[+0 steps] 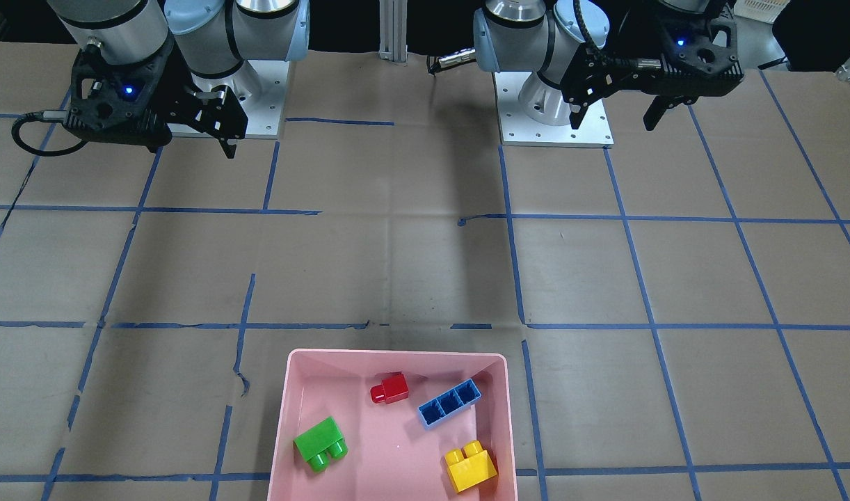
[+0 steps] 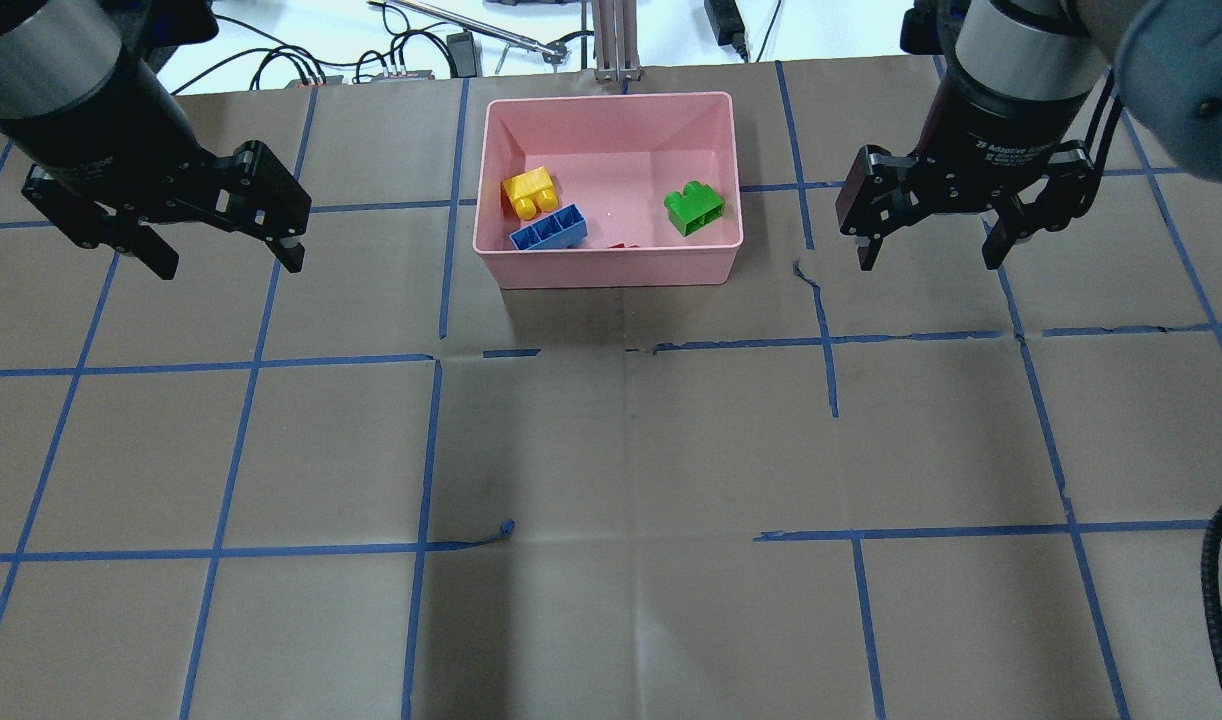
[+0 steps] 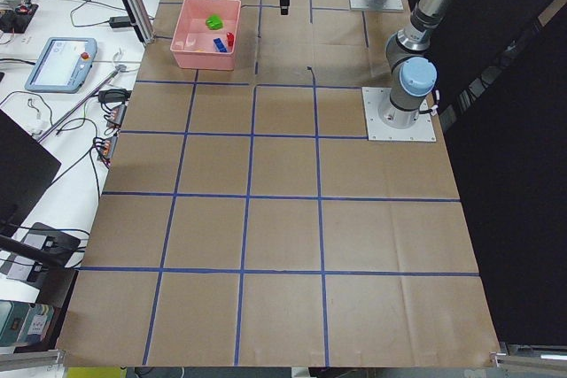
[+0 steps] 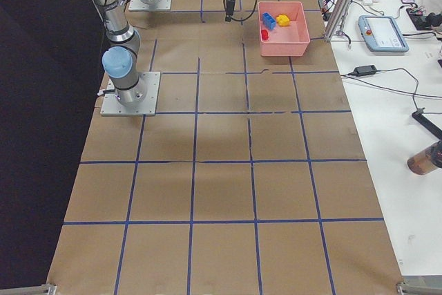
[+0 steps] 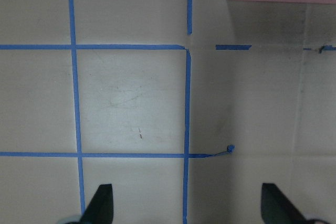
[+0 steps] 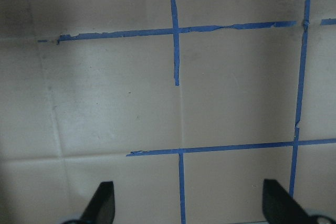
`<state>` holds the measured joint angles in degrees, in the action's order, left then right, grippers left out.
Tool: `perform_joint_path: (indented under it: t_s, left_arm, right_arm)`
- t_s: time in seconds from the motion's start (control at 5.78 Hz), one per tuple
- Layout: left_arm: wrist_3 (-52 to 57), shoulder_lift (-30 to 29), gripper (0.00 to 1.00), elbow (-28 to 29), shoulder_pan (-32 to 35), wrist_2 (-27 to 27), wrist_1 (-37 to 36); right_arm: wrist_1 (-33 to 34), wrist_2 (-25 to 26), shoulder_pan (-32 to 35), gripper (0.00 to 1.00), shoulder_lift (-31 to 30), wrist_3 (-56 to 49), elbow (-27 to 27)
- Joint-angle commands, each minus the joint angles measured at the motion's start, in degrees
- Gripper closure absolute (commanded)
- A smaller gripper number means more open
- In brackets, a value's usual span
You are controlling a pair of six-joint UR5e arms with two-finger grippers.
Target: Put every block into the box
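Note:
The pink box (image 2: pixel 611 270) stands at the table's far middle, away from the robot. All four blocks lie inside it: green (image 2: pixel 694 208), yellow (image 2: pixel 529 191), long blue (image 2: pixel 548 229), and red (image 2: pixel 626 245), mostly hidden behind the near wall. In the front-facing view they show clearly: green (image 1: pixel 321 442), red (image 1: pixel 390 388), blue (image 1: pixel 450 403), yellow (image 1: pixel 470 466). My left gripper (image 2: pixel 229 268) is open and empty, hovering left of the box. My right gripper (image 2: pixel 927 262) is open and empty, hovering right of the box. Each wrist view shows spread fingertips (image 5: pixel 102 203) (image 6: pixel 102 203) over bare paper.
Brown paper with a blue tape grid covers the table. The two arm bases (image 1: pixel 554 125) (image 1: pixel 254 122) sit at the robot's side. Cables (image 2: pixel 391 65) and an aluminium post (image 2: pixel 616 40) lie beyond the far edge. A bench with a teach pendant (image 4: pixel 383 32) runs along that side.

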<state>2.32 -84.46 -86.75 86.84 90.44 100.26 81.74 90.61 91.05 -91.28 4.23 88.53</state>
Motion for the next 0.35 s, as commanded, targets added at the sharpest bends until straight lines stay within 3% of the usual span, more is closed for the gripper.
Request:
perform_joint_path:
  t_s: [0.0,0.17]
  left_arm:
    - [0.06,0.00,0.01,0.00,0.00,0.00,0.02]
    - [0.06,0.00,0.01,0.00,0.00,0.00,0.02]
  right_arm:
    - [-0.09,-0.08,-0.26,0.00,-0.12,-0.01,-0.02]
    - [-0.09,0.01,-0.35,0.00,-0.12,-0.01,-0.02]
